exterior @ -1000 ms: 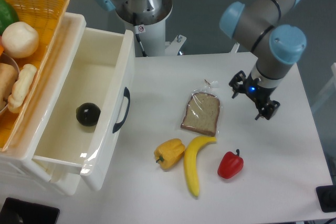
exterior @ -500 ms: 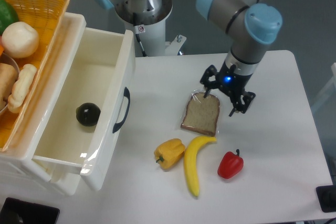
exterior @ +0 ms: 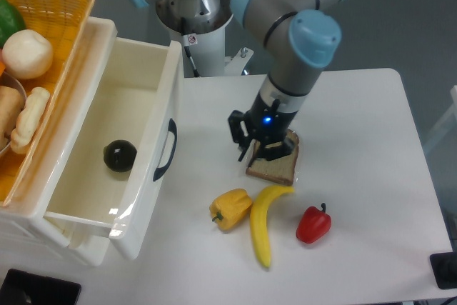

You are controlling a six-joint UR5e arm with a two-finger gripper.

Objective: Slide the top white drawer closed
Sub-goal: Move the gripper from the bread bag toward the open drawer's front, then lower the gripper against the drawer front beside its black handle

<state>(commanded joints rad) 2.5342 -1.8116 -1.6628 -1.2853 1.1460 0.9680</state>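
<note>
Above the bagged bread slice (exterior: 274,167), the pincer (exterior: 251,138) hangs; grip shut; glossy white drawer (exterior: 136,151) open.

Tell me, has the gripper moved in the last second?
Yes. The gripper has swept left across the table, from right of the bagged bread slice to over its left part, nearer the top white drawer, which is open.

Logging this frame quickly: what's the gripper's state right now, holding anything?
Gripper: empty, over the table beside the bagged bread slice; it is shut.
</note>
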